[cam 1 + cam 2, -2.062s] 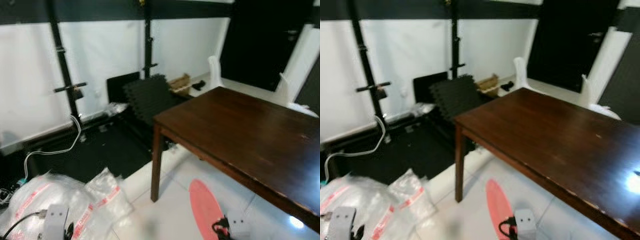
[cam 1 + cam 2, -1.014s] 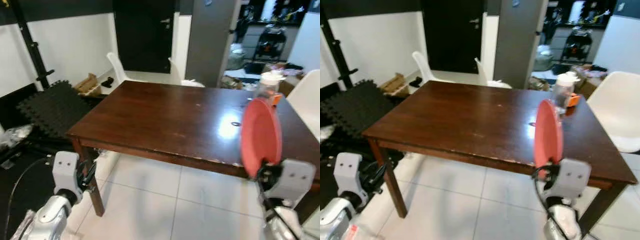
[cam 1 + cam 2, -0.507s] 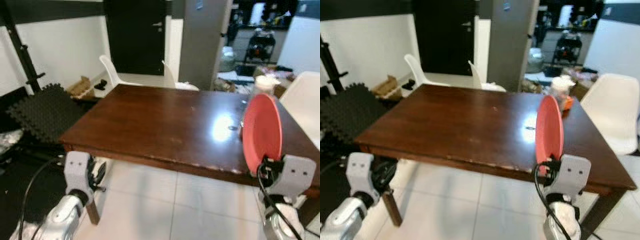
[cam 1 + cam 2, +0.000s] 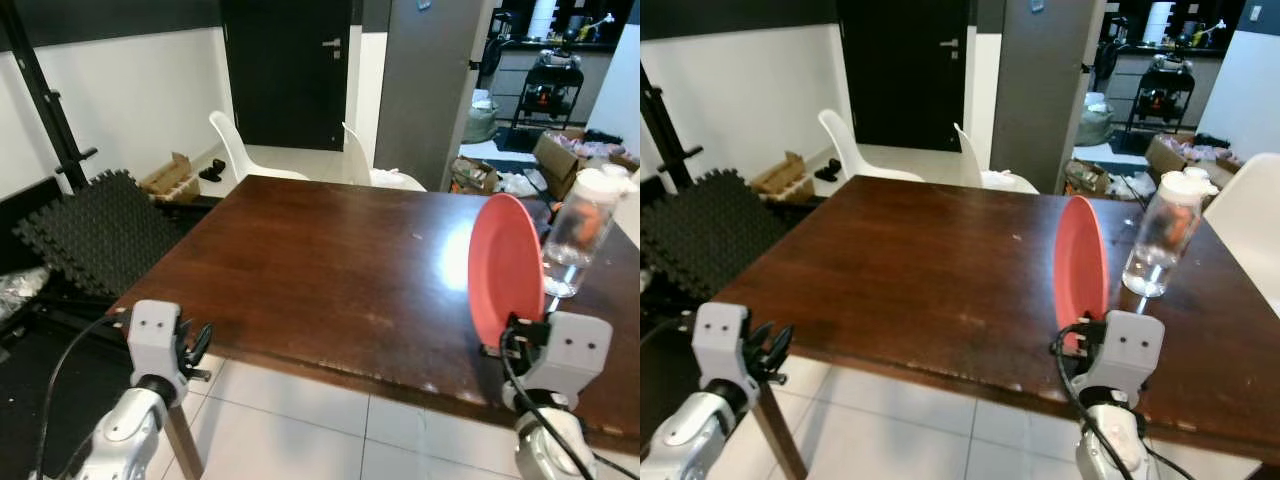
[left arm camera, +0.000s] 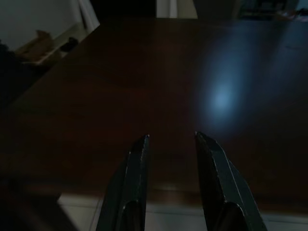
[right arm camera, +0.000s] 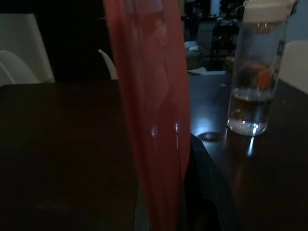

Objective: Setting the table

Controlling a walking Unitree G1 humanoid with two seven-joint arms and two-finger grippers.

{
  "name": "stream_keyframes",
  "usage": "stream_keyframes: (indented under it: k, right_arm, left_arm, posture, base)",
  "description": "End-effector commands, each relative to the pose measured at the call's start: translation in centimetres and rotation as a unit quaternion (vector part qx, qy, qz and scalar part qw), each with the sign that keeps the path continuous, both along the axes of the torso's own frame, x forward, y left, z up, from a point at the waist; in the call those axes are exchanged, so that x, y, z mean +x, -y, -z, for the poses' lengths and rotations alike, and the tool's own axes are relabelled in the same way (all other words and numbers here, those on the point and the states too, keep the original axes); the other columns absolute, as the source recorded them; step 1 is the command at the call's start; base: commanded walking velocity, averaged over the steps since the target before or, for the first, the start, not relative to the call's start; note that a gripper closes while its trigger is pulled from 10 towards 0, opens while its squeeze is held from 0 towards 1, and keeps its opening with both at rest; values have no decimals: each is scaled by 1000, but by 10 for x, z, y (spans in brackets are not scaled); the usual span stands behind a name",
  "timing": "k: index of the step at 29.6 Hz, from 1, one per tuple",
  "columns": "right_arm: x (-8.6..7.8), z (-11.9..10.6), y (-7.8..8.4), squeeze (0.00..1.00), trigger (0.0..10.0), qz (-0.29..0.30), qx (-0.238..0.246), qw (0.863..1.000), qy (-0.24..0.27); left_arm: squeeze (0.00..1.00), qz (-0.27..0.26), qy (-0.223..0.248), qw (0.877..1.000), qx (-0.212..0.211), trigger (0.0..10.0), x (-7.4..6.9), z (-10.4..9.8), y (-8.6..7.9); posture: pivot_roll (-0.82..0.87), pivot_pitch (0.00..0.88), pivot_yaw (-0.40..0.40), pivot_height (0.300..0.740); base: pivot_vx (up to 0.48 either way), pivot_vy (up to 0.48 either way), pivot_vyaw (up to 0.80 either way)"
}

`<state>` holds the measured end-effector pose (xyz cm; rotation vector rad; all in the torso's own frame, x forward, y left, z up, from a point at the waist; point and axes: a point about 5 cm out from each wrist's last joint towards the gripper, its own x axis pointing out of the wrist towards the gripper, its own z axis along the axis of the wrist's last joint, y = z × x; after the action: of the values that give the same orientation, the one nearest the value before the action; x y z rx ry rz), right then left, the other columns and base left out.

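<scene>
Left eye view, read from left to right: the left pincer [image 4: 196, 348] hangs at the near left corner of the bench [image 4: 320, 270], above the level of its top. Its two black fingers stand a little apart with nothing between them; the left wrist view confirms the gap, with bare dark wood ahead.

At centre, the bench top is dark brown wood, with a bright reflection towards its right half.

Further right, the right pincer [image 4: 507, 340] is closed on the lower rim of the red plate [image 4: 505, 270]. The plate stands on edge, nearly vertical, its face turned towards the left. In the right wrist view the plate rises edge-on from between the fingers. The plate sits above the near right part of the bench, just inside the front edge.

At far right, a clear bottle [image 4: 578, 232] with a white cap stands upright on the bench, just beyond and to the right of the plate, apart from it.

Judgement: the coming move turns on plate orientation. The plate must tip from vertical to flat, and the free wood lies to its left, away from the bottle. The right arm alone holds the plate and is nearer.
</scene>
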<state>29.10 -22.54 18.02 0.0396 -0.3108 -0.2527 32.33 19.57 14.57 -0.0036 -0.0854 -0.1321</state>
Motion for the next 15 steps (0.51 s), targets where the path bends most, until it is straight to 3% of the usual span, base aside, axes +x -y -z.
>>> stream_keyframes:
  k: [1, 10, 15]
  right_arm:
    - [-2, 5, -1, 0, 10000, -1, 8, 1000, -9]
    - [-1, 5, -1, 0, 10000, 0, 7, 1000, -12]
    - [0, 4, -1, 0, 10000, -2, 4, 1000, -12]
  left_arm:
    - [0, 0, -17, 1000, 4, 10000, -3, 7, -1]
    - [0, 6, -20, 1000, 4, 10000, -2, 8, 2]
    - [0, 6, -20, 1000, 3, 10000, -3, 8, 3]
  posture:
    - [-47, 47, 99, 740]
    - [-47, 47, 99, 740]
    - [-47, 48, 97, 740]
  base:
    - [480, 0, -781]
    - [480, 0, -683]
    - [454, 0, -81]
